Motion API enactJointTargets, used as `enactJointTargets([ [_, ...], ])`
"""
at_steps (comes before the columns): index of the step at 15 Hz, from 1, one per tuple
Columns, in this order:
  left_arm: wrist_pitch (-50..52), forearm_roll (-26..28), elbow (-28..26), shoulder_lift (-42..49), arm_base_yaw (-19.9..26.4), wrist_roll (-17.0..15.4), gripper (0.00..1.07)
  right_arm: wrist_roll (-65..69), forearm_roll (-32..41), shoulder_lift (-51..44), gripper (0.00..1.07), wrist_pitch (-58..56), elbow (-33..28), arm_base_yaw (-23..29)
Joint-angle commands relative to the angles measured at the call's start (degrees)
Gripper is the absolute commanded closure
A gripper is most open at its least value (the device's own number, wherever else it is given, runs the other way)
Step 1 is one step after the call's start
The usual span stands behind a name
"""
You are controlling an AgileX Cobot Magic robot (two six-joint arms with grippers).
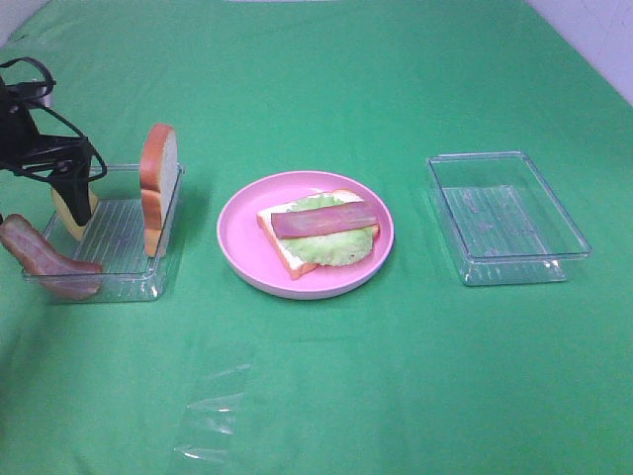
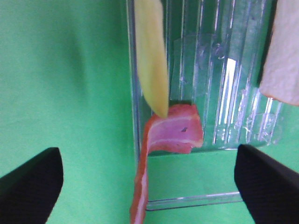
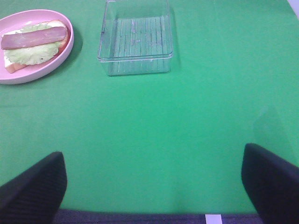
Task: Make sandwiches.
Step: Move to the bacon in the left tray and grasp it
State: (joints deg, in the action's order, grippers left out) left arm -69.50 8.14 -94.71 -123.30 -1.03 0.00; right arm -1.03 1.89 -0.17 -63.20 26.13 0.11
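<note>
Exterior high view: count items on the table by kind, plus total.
Bread slices: 2
Bacon strips: 2
Lettuce leaf: 1
Cheese slice: 1
Clear trays: 2
Pink plate: 1
Clear film scrap: 1
Total: 10

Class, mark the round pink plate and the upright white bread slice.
Round pink plate (image 1: 240,237): exterior high view, bare left floor.
Upright white bread slice (image 1: 155,170): exterior high view, orange-brown crust side.

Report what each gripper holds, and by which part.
Nothing is held. The left gripper, fingers wide apart, hovers over the reddish toy bacon strip without touching it; the right gripper is open above green cloth.
</note>
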Motion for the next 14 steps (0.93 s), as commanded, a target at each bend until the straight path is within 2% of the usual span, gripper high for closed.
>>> enactJointTargets([
  [1,-6.25,0.8,0.06,-0.23,-0.23,0.0,0.37,-0.86,0.17,-1.95,0.11,0.29,-0.23,-0.06],
  [2,-6.25,1.38,0.06,-0.23,-0.23,0.0,0.45,-0.86,0.17,-1.95,0.11,0.29,-0.23,-0.06],
  [3,-6.25,1.78,0.17,-0.23,-0.23,0.0,0.47,-0.86,0.17,-1.95,0.11,0.29,-0.23,-0.06],
  [7,-6.25,2.52,5.44,-0.11,-0.23,1.2,0.48,-0.86,0.17,-1.95,0.11,0.29,-0.23,-0.06],
  [14,-3.32,1.66,5.73,1.32,-0.23,1.15,0.51,-0.86,0.17,-1.95,0.11,0.29,-0.23,-0.06],
])
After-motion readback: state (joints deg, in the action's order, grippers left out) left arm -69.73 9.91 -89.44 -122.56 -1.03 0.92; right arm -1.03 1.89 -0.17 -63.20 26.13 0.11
